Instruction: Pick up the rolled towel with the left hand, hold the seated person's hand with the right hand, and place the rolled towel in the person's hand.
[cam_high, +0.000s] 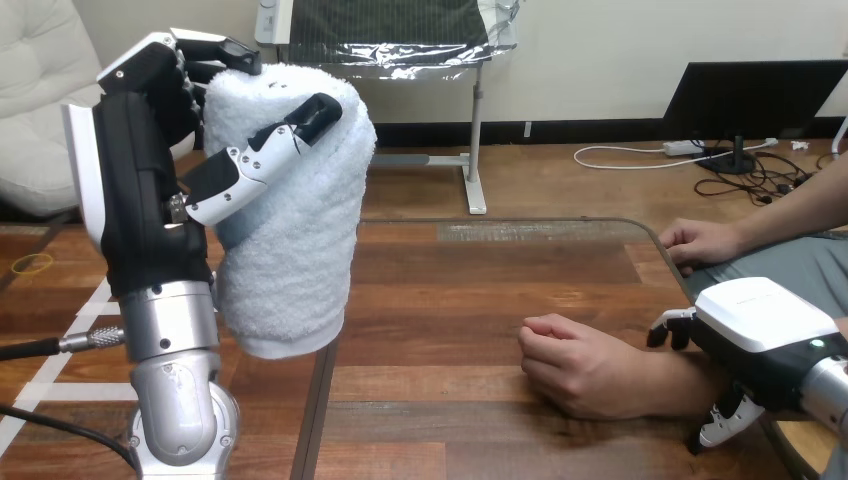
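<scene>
The left hand's fingers curl round the plush, cylindrical rolled towel (295, 240), the right hand's are still open astride the person's wrist (672, 382).

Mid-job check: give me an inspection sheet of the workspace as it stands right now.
Surface: wooden table, no spills seen.
Job's things: rolled towel upright, raised off the table; the person's nearer hand fisted, resting on the table.
Clutter: small yellow ring at the view's left edge.
Hands: left hand curled round the rolled towel; right hand still open astride the person's wrist.
Cables: black ones by the left arm, white and black ones on the floor at the back right.
Surroundings: the person's farther hand at the table's right edge.
</scene>
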